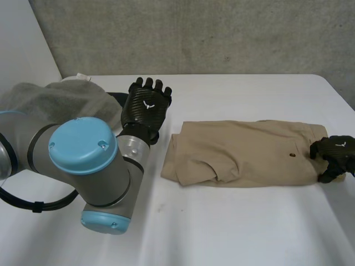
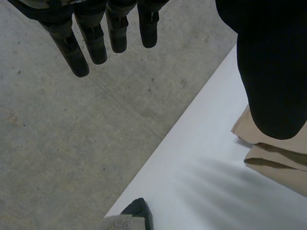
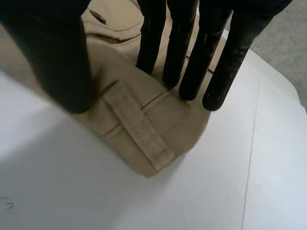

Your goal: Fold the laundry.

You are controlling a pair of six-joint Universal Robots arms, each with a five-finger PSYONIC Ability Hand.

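Tan trousers (image 1: 244, 152) lie flat on the white bench (image 1: 233, 221), a bit to the right of the middle. They look folded over once into a long shape. The waist end is on the robot's right. The other end is bunched and wrinkly.

The right hand (image 1: 335, 156) is at the waist corner. Its fingers are straight and their tips rest on the cloth just beside a belt loop (image 3: 139, 127). The thumb is apart from them, so nothing is squeezed. The left hand (image 1: 147, 106) is up in the air past the wrinkly end, with straight, spread fingers and nothing in it.

I think the cloth is soft, light and floppy. It will sag if only 1 corner is lifted, so 2 hands are better. The thick waist is a good place to hold.

The waist end is near the right edge of the bench, and the left hand is short of the far edge. A grey towel (image 1: 61, 94) sits at the back left. The big bare part in front gives room to move.
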